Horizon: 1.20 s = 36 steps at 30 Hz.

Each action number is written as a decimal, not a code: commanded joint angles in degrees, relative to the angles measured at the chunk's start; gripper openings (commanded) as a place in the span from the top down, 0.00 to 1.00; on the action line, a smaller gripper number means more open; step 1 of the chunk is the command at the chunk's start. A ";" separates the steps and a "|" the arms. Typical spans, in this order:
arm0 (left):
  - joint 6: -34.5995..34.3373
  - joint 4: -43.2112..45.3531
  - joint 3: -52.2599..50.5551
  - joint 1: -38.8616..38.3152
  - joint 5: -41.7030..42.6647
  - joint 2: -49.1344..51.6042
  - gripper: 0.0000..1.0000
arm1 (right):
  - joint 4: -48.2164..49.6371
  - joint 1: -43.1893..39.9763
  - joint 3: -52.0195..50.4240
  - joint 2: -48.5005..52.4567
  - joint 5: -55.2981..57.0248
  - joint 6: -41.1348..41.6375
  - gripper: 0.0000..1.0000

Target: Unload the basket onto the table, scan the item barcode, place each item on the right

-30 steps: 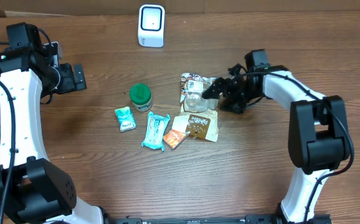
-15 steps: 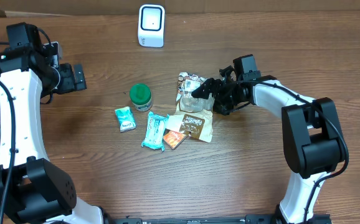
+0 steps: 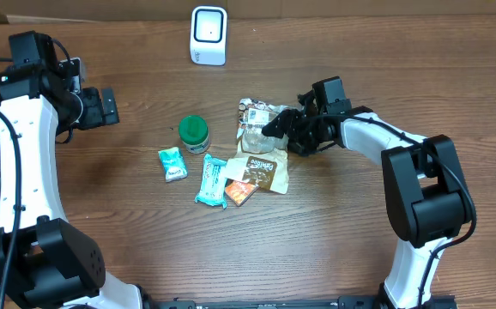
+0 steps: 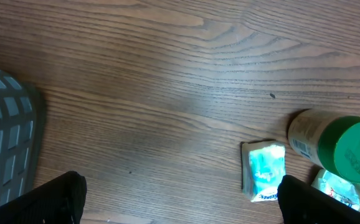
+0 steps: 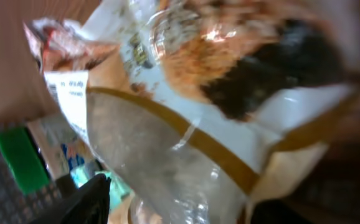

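Observation:
The item, a crinkly snack bag (image 3: 259,129) with a clear window and brown trim, lies at the table's middle. My right gripper (image 3: 284,127) reaches in from the right at table level, and the bag's right end sits between its open jaws. In the right wrist view the bag (image 5: 192,106) fills the frame, and the right gripper (image 5: 189,208) has a dark finger on either side of it. A white scanner (image 3: 208,35) stands at the far edge. My left gripper (image 3: 106,106) hovers at the left, wide open and empty; the left gripper (image 4: 180,202) sees bare wood, a basket's edge, a green-capped bottle and two teal packets.
A green-capped bottle (image 3: 194,133), two teal packets (image 3: 172,164) (image 3: 214,179) and an orange packet (image 3: 242,190) lie close to the bag. A grey mesh basket (image 4: 5,143) sits at the far left.
My right gripper has slid left and its jaws have narrowed around the snack bag, nudging the bag a little left. The left arm has not moved.

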 commanded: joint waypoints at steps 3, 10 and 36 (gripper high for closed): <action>1.29 0.11 0.92 -0.02 -0.35 0.24 0.00 | -0.35 1.95 -1.75 2.64 11.54 2.89 0.38; 1.29 0.11 0.92 -0.02 -0.35 0.24 0.00 | -2.21 4.00 -1.75 2.62 11.41 2.64 0.65; 1.29 0.09 0.92 -0.02 -0.35 0.24 0.00 | -16.90 2.10 -0.11 -23.43 -0.24 -29.00 0.96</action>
